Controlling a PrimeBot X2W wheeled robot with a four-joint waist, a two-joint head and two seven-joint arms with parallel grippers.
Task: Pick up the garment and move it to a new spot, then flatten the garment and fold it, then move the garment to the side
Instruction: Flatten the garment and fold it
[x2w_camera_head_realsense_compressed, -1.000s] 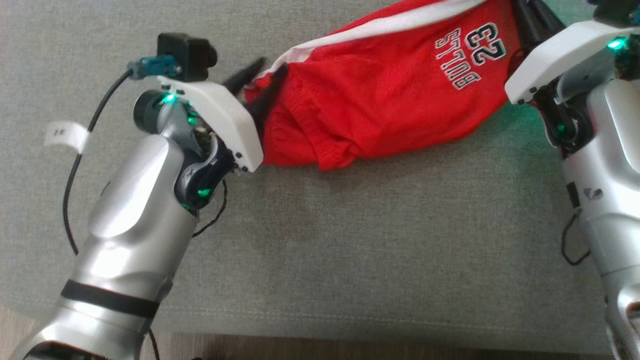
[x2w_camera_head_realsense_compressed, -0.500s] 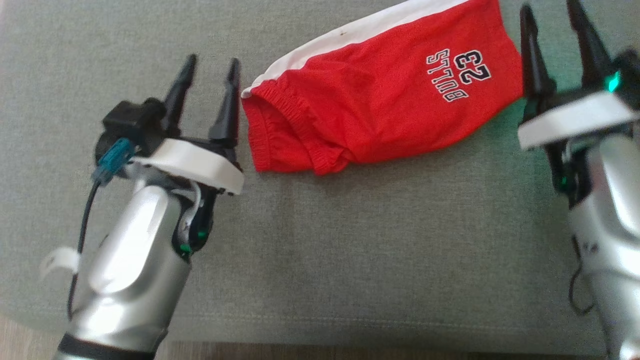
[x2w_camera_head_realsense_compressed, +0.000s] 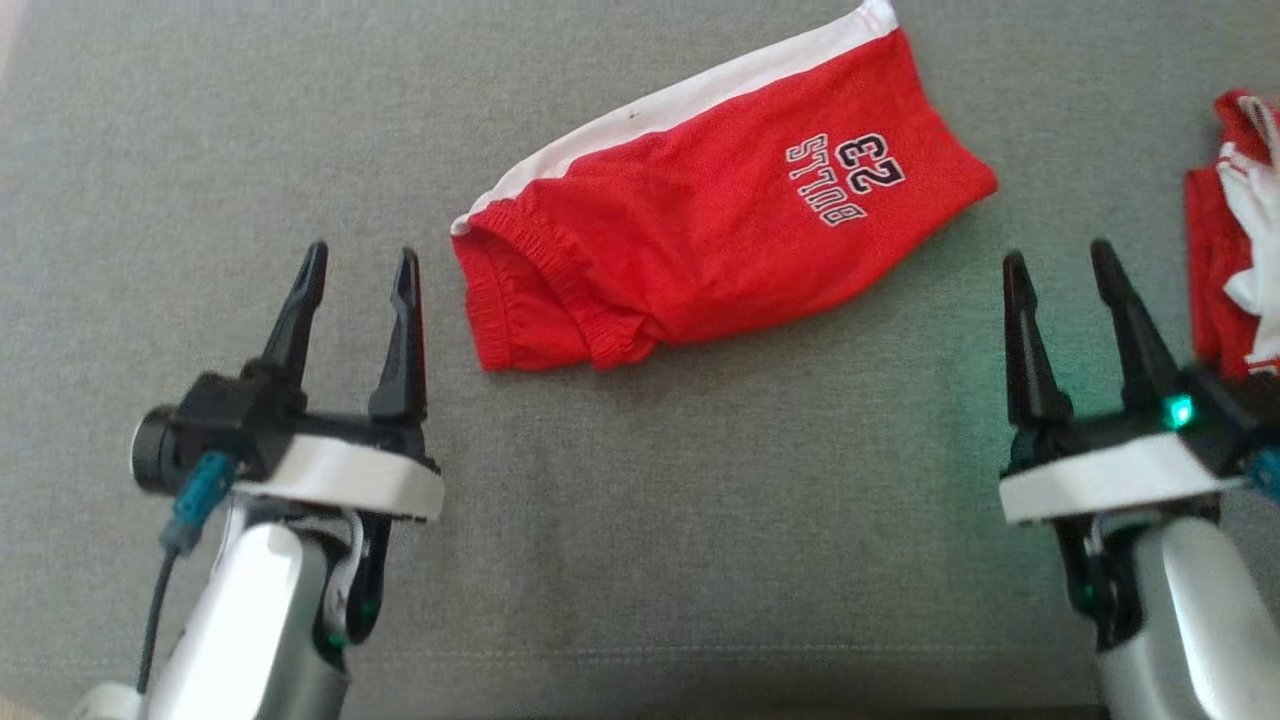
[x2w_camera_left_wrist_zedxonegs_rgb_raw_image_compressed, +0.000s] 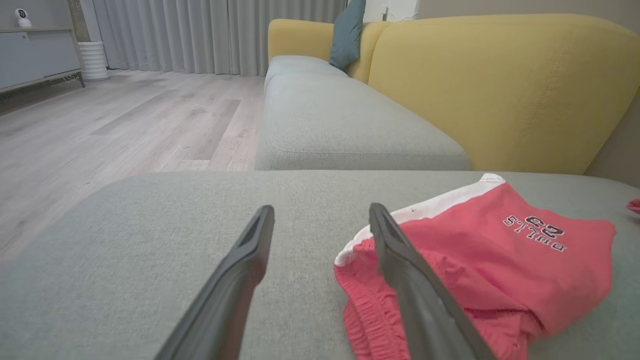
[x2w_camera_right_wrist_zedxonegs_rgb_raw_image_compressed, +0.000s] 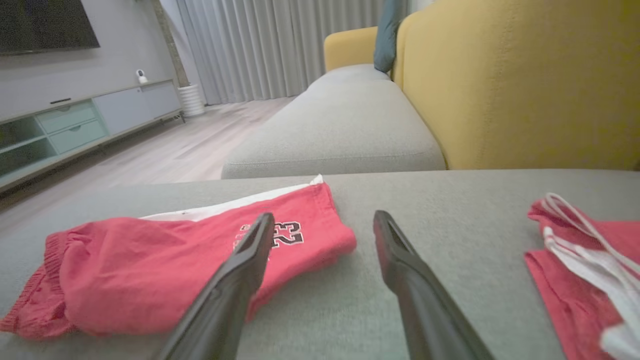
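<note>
Mesh cloth shorts (x2w_camera_head_realsense_compressed: 720, 220) (matt), woven cushion (x2w_camera_head_realsense_compressed: 650, 520)

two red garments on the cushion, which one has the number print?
The red shorts in the middle, with a white side stripe and "BULLS 23". The other red garment, bunched at the head view's right edge, shows white trim, no print.

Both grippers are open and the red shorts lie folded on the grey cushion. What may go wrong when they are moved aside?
1. The red mesh shorts with the white side stripe lie loosely folded, waistband bunched beside the open left gripper; pinching one layer could pull the fold apart.
2. Another red and white garment lies near the open right gripper, which might snag it.
</note>
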